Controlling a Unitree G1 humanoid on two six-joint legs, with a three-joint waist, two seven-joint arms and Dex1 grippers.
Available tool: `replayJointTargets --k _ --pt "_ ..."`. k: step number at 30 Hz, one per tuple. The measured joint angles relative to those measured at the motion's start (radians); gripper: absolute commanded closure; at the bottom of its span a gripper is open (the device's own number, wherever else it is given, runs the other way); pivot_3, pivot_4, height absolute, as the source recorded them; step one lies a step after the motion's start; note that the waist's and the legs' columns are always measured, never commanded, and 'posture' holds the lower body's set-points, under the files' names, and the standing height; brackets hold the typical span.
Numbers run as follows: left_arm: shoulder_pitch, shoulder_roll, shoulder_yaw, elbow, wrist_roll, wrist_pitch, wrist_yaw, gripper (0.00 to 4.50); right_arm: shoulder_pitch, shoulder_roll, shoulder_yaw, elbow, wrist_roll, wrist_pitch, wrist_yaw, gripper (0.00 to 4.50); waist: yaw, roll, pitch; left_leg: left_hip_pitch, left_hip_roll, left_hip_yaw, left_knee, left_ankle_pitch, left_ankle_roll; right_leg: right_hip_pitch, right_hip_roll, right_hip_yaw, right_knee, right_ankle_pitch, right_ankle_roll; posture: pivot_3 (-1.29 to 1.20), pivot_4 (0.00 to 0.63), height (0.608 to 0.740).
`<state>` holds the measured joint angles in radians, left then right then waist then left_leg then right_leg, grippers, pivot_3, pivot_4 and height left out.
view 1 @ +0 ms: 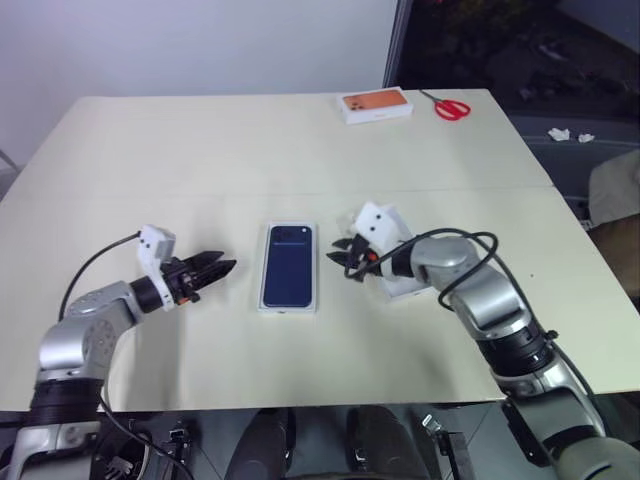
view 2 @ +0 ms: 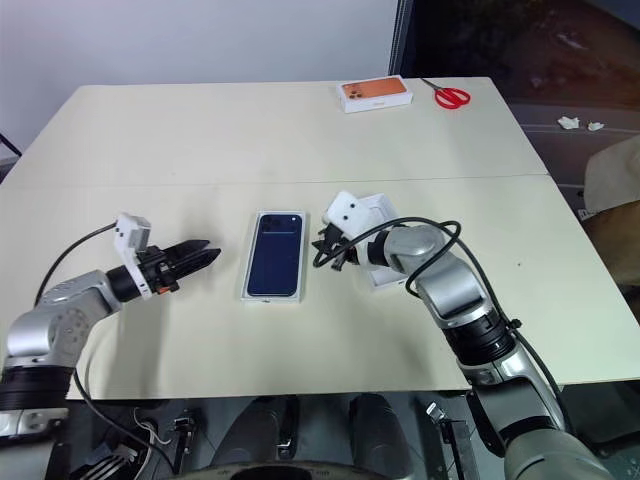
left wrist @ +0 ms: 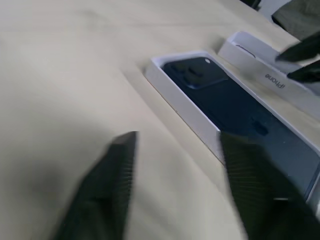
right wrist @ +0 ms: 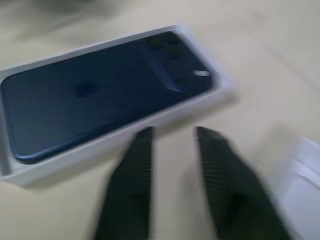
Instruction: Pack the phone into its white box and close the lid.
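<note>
The dark blue phone [view 1: 288,265] lies back up inside the white box [view 1: 264,272] at the middle of the table, camera cluster at its far end. To the left of the box my left gripper [view 1: 225,267] hovers low, pointing at it, open and empty, a short gap away. My right gripper [view 1: 340,258] is close to the box's right wall, its fingers drawn nearly together on nothing. The lid [view 2: 386,280] lies just right of the box, largely hidden under my right wrist; the left wrist view shows its lettered side [left wrist: 260,62].
An orange-printed white box [view 1: 377,105] and red-handled scissors [view 1: 452,107] sit at the table's far edge. A seam [view 1: 150,192] crosses the tabletop behind the box.
</note>
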<state>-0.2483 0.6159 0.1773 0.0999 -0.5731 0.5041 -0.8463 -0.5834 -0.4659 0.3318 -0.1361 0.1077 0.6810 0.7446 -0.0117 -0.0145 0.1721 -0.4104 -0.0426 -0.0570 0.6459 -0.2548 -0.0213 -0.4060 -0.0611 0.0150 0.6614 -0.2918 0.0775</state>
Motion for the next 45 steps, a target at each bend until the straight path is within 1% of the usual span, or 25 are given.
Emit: replayJointTargets --k 1,2,5,9,12,18,21,28,32,37,45 --pt "-0.007 -0.006 -0.002 0.006 0.021 -0.015 0.018 4.1 0.0 -0.005 0.01 0.016 -0.017 -0.021 -0.001 4.5 0.0 0.0 0.0 0.0 0.0 0.0 0.0 0.0 0.0 0.0 0.0 0.0 0.0 0.0 0.0 0.0 0.15 0.74" --pt "-0.014 -0.013 -0.006 0.011 0.039 -0.02 0.03 4.42 0.0 -0.011 0.015 0.034 -0.027 -0.038 -0.002 4.5 0.0 0.0 0.0 0.0 -0.001 0.0 0.0 0.0 0.0 0.0 0.0 0.0 0.0 0.0 0.0 0.0 0.15 0.74" --pt "-0.03 -0.039 -0.035 0.015 0.073 -0.019 0.05 4.42 0.0 -0.013 0.038 0.085 -0.07 -0.091 -0.01 4.5 -0.001 0.0 0.0 0.0 -0.001 0.0 0.0 0.0 0.0 0.0 0.0 0.0 0.0 0.0 0.0 0.0 0.15 0.74" --pt "-0.036 -0.052 -0.096 0.014 0.111 0.014 0.057 4.42 0.012 0.017 0.059 0.125 -0.104 -0.145 -0.021 4.5 -0.006 0.0 0.0 0.0 -0.001 0.0 0.0 0.0 0.0 -0.001 0.0 0.0 0.001 0.0 0.0 0.0 0.15 0.74" --pt "-0.06 -0.059 -0.126 0.009 0.134 0.029 0.064 4.42 0.014 0.045 0.059 0.145 -0.116 -0.159 -0.034 4.5 -0.003 0.0 -0.001 0.001 -0.001 0.0 0.0 0.0 0.0 0.0 0.0 0.0 0.002 0.0 0.0 0.0 0.15 0.74" --pt "-0.108 -0.127 -0.167 0.011 0.152 0.059 0.066 4.42 0.036 0.066 0.075 0.14 -0.125 -0.164 -0.027 4.5 0.003 0.0 -0.001 0.001 -0.002 0.0 0.002 0.0 0.0 0.002 0.0 0.0 0.002 0.0 0.0 0.0 0.15 0.74" --pt "-0.117 -0.176 -0.18 0.014 0.167 0.061 0.074 4.42 0.051 0.041 0.059 0.127 -0.125 -0.164 -0.017 4.5 0.005 0.0 -0.001 0.001 -0.002 -0.001 0.002 0.0 0.0 0.002 0.0 0.0 0.002 0.0 0.0 0.0 0.15 0.74" --pt "-0.118 -0.273 -0.245 -0.025 0.191 0.077 0.084 4.42 0.106 -0.083 -0.002 0.082 -0.125 -0.186 0.022 4.5 0.032 0.001 -0.002 0.001 -0.004 -0.001 0.004 -0.002 0.004 0.006 -0.002 -0.001 -0.001 0.0 0.0 0.0 0.15 0.74" --pt "-0.155 -0.32 -0.3 0.0 0.207 0.074 0.067 4.42 0.137 -0.153 -0.051 0.076 -0.122 -0.2 0.056 4.5 0.04 0.001 -0.002 0.004 -0.004 -0.001 0.005 -0.003 0.005 0.011 -0.002 -0.002 -0.004 0.0 0.0 0.0 0.15 0.74" --pt "-0.232 -0.351 -0.31 0.102 0.231 0.043 0.048 4.42 0.166 -0.17 -0.083 0.052 -0.113 -0.183 0.066 4.5 0.044 0.0 -0.002 0.004 -0.004 -0.001 0.005 -0.003 0.005 0.011 -0.001 -0.002 -0.004 0.0 0.001 0.0 0.15 0.74" --pt "-0.225 -0.343 -0.309 0.097 0.239 0.03 0.027 4.42 0.169 -0.16 -0.088 0.038 -0.113 -0.158 0.061 4.5 0.038 0.0 -0.002 0.004 -0.003 -0.001 0.005 -0.003 0.005 0.01 -0.001 -0.002 -0.004 0.0 0.001 0.0 0.15 0.74"
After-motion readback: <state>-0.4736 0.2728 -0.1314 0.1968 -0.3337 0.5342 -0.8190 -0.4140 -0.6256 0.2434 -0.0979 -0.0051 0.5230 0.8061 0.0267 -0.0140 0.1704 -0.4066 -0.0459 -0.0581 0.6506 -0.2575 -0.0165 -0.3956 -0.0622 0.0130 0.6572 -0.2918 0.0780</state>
